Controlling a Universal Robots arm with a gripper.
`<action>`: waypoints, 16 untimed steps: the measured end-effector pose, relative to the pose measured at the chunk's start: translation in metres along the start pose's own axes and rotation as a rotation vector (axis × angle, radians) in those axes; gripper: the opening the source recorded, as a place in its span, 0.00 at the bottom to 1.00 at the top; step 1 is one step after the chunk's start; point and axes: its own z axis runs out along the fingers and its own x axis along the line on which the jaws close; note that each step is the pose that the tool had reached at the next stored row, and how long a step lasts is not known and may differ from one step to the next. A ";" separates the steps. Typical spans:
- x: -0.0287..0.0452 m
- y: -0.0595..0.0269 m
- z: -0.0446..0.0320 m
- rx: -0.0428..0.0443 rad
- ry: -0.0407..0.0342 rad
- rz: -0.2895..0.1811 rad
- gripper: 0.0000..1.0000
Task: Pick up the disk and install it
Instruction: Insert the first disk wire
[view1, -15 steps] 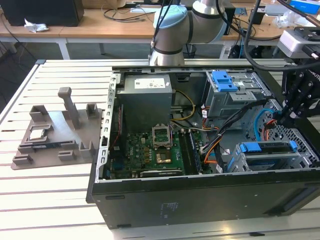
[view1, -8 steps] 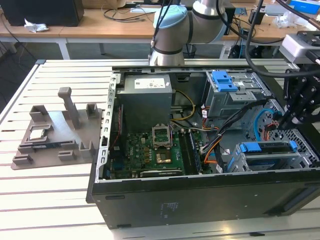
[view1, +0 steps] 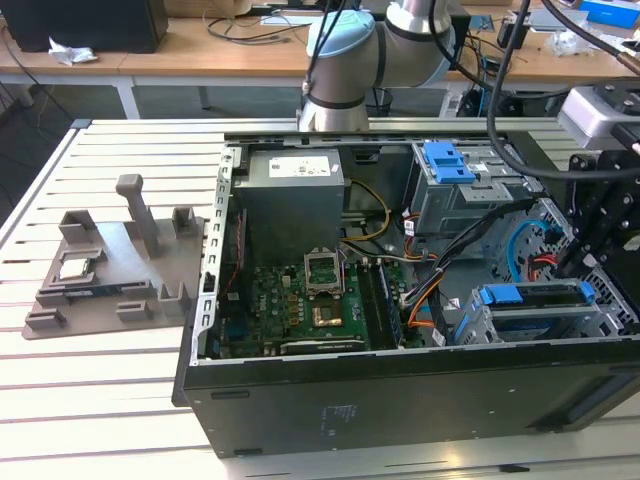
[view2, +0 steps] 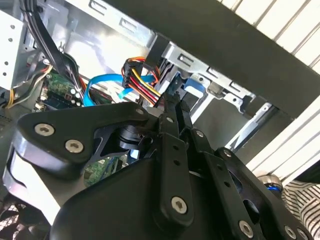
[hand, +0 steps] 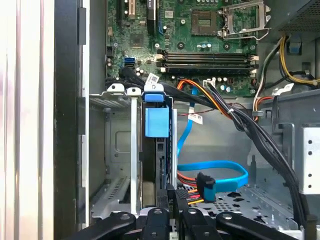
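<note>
Open computer case (view1: 400, 400) is seen lying on its side on the slatted white surface (view1: 100, 400). The disk (view1: 530, 297), with its blue frame, is seated in the metal drive cage (view1: 480, 325) at the case's lower corner on the exterior view's right; in the first wrist view the disk (hand: 156, 125) is seen edge-on, slotted upright in the cage (hand: 120, 150), blue tab facing the motherboard (hand: 200, 35). The pincer (hand: 172, 220) is positioned right at the disk's rear end, near the blue data cable (hand: 215, 170) and the orange-red-yellow power leads (view2: 142, 80); in the second wrist view its black linkage (view2: 170, 165) reaches toward the cage. Fingers appear drawn close together, but whether anything is gripped cannot be told. A grey fixture (view1: 120, 270) holding a small chip sits on the surface at the exterior view's left, right beside the case
</note>
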 end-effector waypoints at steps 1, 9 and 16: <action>0.0003 0.0013 0.0018 0.0000 0.0000 0.000 0.17; 0.0045 0.0021 0.0086 -0.0001 0.0000 0.000 0.17; 0.0042 0.0033 0.0136 0.0001 -0.0004 0.000 0.17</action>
